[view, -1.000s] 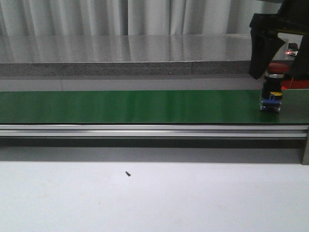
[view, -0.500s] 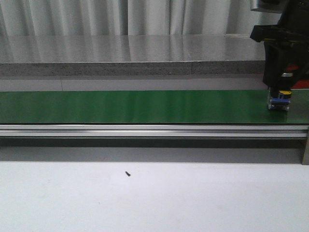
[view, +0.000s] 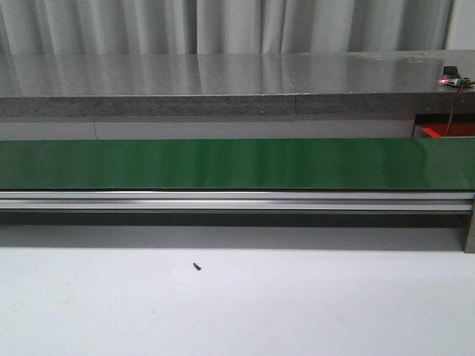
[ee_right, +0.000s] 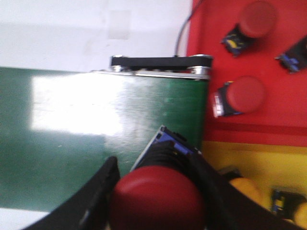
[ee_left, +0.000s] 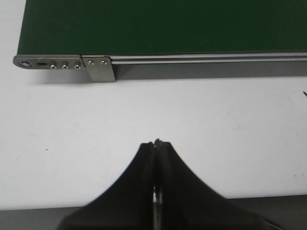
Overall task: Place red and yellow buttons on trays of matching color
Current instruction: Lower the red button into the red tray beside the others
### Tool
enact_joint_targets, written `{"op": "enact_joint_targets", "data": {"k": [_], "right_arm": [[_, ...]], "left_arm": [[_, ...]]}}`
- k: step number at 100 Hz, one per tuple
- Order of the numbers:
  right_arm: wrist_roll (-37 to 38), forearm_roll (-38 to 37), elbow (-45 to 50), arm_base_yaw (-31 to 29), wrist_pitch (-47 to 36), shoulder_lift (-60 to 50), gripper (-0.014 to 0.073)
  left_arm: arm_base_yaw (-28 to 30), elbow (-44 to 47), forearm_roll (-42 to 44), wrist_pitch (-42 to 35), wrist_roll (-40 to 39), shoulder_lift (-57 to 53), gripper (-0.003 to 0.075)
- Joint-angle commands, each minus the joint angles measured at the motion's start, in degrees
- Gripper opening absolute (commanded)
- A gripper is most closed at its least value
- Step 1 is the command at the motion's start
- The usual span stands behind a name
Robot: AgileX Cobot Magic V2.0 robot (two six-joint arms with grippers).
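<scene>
Pincer states come first: our right pincer is clamped on a red button, whose domed cap fills the space between the two dark fingers in the right wrist view, with its blue and black body poking out beyond the cap. We see the held button hanging above the end of the green conveyor belt, just beside the trays. Our left pincer has its tips pressed together, holding nothing, over the bare white surface near the belt's other end, where a metal bracket with small screws fixes the rail.

Beyond the belt's end roller we see the red tray, which already carries buttons: one red button far from the pincer, a second red one standing upright closer in, and part of a third body at the picture's edge. Touching it is the yellow tray, where yellow buttons show, partly hidden by the pincer finger.

From the front view we see neither arm. The long green belt runs across in its aluminium rail, a corner of the red tray peeks out at the right end, and a small dark screw lies on the white surface.
</scene>
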Motion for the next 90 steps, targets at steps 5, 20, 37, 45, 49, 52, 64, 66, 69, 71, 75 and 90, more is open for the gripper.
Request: {"op": "enact_joint_targets", "data": {"k": [5,20,37,45,49,52,64,66,69,71,75,90], "right_arm": [[0.38,-0.53,-1.6,-5.91,-3.69,-2.69,0.0195],[0.38,-0.53,-1.6,-11.87,-7.4,-2.06,0.0195],[0.38,2.35,-1.6,-16.0,-10.72,1.58,0.0195],[0.38,2.6,-1.71,-16.41,-13.23,4.11,0.0195],[0.38,2.74,-1.71,-16.41,-14.91,5.47,0.0195],[0.38,2.94,-1.76,-16.41,-15.8,6.38,0.0195],[0.38,3.7,-3.11,-16.13,-17.86,10.79,0.0195],[0.38,3.68,-3.53,-16.05,-18.05,11.32,0.0195],[0.38,3.93,-4.13,-15.86,-18.27,12.49,0.0195],[0.38,4.11,-4.59,-15.7,-18.32,13.13,0.0195],[0.38,4.46,-5.47,-15.54,-18.67,14.16,0.0195],[0.38,4.91,-8.22,-14.98,-17.85,17.69,0.0195]], "left_arm": [[-0.37,-1.49,-0.92,-2.78,-0.15,-0.24,-0.0019],[-0.37,-1.49,-0.92,-2.78,-0.15,-0.24,-0.002],[-0.37,-1.49,-0.92,-2.78,-0.15,-0.24,-0.002],[-0.37,-1.49,-0.92,-2.78,-0.15,-0.24,-0.0019],[-0.37,-1.49,-0.92,-2.78,-0.15,-0.24,-0.002],[-0.37,-1.49,-0.92,-2.78,-0.15,-0.24,-0.002],[-0.37,-1.49,-0.92,-2.78,-0.15,-0.24,-0.002],[-0.37,-1.49,-0.92,-2.78,-0.15,-0.24,-0.002],[-0.37,-1.49,-0.92,-2.78,-0.15,-0.24,-0.002],[-0.37,-1.49,-0.92,-2.78,-0.15,-0.24,-0.002],[-0.37,-1.49,-0.92,-2.78,-0.15,-0.24,-0.002],[-0.37,-1.49,-0.92,-2.78,-0.15,-0.24,-0.002]]}}
